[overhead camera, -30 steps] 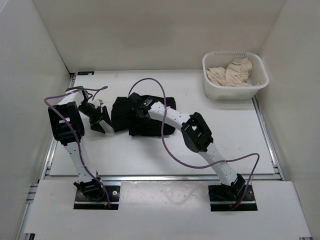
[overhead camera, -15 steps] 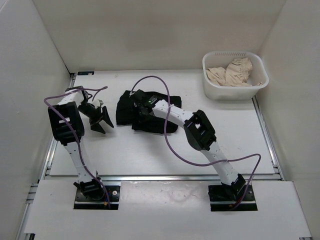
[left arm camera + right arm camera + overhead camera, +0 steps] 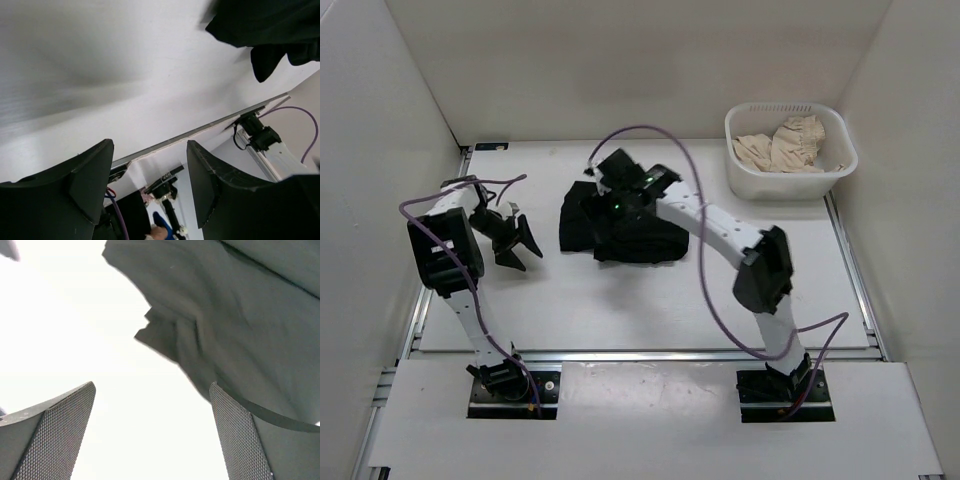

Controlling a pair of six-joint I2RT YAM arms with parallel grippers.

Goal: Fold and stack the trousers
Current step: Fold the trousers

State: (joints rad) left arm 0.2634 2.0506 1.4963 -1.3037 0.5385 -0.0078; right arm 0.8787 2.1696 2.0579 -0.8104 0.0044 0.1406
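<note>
Right claw (image 3: 152, 389): you are looking at a claw hanging with its jaws spread wide; nothing is sitting between the mesh pads (image 3: 56, 432); only bare white table (image 3: 620, 300) is showing in the gap.

Trousers (image 3: 625, 228): the black trousers are lying in a bunched, folded heap on the table, under and just ahead of the right claw; in the right wrist view the dark cloth is filling the space beyond the fingertips and running down beside the right-hand finger; whether cloth and finger are touching, you cannot tell.

Left claw (image 3: 150, 145): it is hovering over the table with its jaws parted and gripping nothing; the trousers are lying ahead of its fingertips and off to one side, apart from it, with bare table in between.

Basket (image 3: 745, 180): the white basket is sitting well away from both claws, far off to the right of the right claw, near the back corner; a beige cloth (image 3: 780, 148) is lying crumpled inside it.

Cables (image 3: 705, 290): purple cables are looping along each arm, the right one arching high over the claw and the trousers.
</note>
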